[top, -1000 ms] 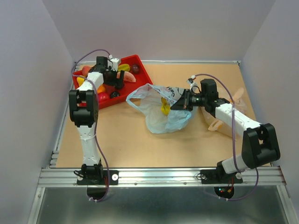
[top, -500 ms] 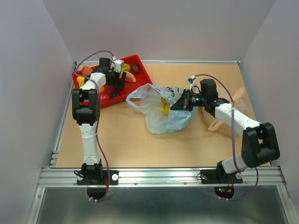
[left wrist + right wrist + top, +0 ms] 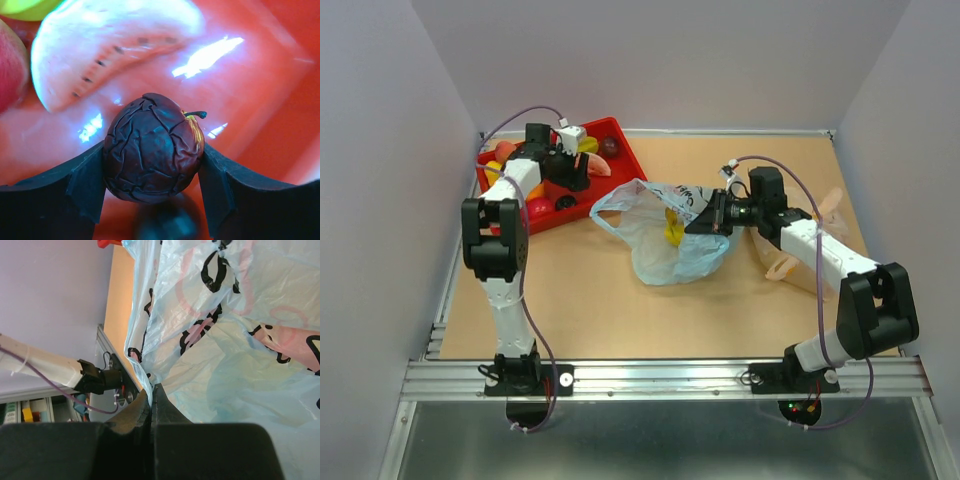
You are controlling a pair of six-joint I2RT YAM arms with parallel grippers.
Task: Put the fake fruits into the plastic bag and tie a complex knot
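Observation:
My left gripper [image 3: 577, 172] is over the red tray and is shut on a dark wrinkled plum [image 3: 152, 147], held between both pads just above the tray floor. A pink melon slice [image 3: 110, 40] and a peach [image 3: 10, 65] lie behind it. More fake fruits stay in the tray, among them another plum [image 3: 609, 146]. The light-blue plastic bag [image 3: 660, 255] lies open mid-table with a yellow banana bunch [image 3: 673, 228] inside. My right gripper [image 3: 705, 222] is shut on the bag's rim film [image 3: 145, 375] and holds it up. No knot shows.
The red tray [image 3: 625, 140] stands at the back left against the wall. A pale orange-beige bag [image 3: 782, 268] lies under my right arm. Walls close in on the left, back and right sides.
My left arm has shifted a little over the tray, its elbow swinging left and the gripper rising slightly. The right arm and the bag have not moved.

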